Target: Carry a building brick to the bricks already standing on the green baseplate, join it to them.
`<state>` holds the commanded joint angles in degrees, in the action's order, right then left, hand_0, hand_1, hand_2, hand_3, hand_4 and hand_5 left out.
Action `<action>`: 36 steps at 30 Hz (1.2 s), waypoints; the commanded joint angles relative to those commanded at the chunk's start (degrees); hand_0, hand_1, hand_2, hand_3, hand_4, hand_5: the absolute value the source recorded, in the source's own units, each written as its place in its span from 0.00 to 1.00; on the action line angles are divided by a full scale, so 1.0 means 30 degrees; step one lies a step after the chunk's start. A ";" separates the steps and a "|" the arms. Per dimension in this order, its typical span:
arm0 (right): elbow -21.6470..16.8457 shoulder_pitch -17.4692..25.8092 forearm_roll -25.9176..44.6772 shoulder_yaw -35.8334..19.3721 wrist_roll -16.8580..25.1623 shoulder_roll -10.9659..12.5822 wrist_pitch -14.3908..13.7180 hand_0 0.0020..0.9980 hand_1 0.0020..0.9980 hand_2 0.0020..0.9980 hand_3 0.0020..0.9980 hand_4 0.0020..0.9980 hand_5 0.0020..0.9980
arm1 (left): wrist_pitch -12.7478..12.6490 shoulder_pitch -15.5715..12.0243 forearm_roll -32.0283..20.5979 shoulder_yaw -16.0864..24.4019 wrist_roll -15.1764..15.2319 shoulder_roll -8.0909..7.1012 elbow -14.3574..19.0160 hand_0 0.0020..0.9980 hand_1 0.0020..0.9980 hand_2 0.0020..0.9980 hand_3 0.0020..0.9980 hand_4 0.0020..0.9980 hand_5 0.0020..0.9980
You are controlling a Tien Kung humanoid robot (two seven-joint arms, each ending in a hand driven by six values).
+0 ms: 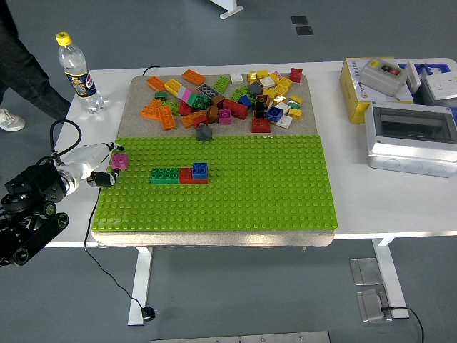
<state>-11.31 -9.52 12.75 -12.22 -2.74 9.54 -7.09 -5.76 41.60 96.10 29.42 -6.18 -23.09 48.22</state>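
Observation:
A green baseplate [250, 193] lies on the near half of the table. A row of bricks stands on it at the left: a green brick [164, 175], a red brick [187, 176] and a blue brick [200, 170] on top of the red one. My left hand [106, 169] comes in from the left edge and is open around a small pink brick [119, 161] at the baseplate's left edge, left of the standing row. A pile of several loose coloured bricks [228, 100] lies on the grey mat behind the baseplate. My right arm is out of view.
A water bottle [78, 73] stands at the table's back left. A yellow box [378, 86] and a grey electrical enclosure [413, 137] sit at the right. A dark grey brick [204, 132] lies at the baseplate's far edge. A person's leg and shoe [10, 118] show at the left.

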 joint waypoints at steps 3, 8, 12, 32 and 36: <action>-0.0002 -0.0005 0.0010 0.0008 0.0001 -0.0001 -0.0001 0.73 0.74 0.78 0.76 0.52 0.65 | -0.0010 0.0004 -0.0030 -0.0004 0.0015 0.0019 -0.0027 1.00 0.95 0.96 0.83 0.46 0.16; -0.0006 -0.0014 0.0012 0.0027 0.0000 -0.0002 0.0003 0.73 0.74 0.78 0.76 0.52 0.65 | -0.0051 -0.0007 -0.0081 0.0003 0.0053 0.0071 -0.0059 1.00 0.95 0.95 0.81 0.46 0.16; -0.0010 -0.0017 -0.0021 0.0017 0.0004 -0.0004 0.0005 0.73 0.74 0.78 0.76 0.52 0.65 | -0.0088 -0.0014 -0.0111 -0.0003 0.0069 0.0128 -0.0102 1.00 0.95 0.95 0.81 0.45 0.16; -0.0018 -0.0002 0.0061 0.0153 0.0078 0.0006 0.0030 0.73 0.74 0.78 0.76 0.52 0.66 | -0.0060 -0.0109 0.0102 0.0271 0.0039 0.0102 0.0035 1.00 0.95 0.95 0.79 0.44 0.16; -0.0016 0.0016 0.0062 0.0163 0.0091 0.0017 0.0028 0.73 0.74 0.78 0.76 0.52 0.66 | -0.0036 -0.0111 0.0288 0.0448 0.0006 0.0030 0.0194 1.00 0.94 0.95 0.79 0.44 0.16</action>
<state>-11.36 -9.47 12.93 -11.73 -2.47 9.59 -7.01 -5.86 41.26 96.97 30.77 -6.16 -23.00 48.80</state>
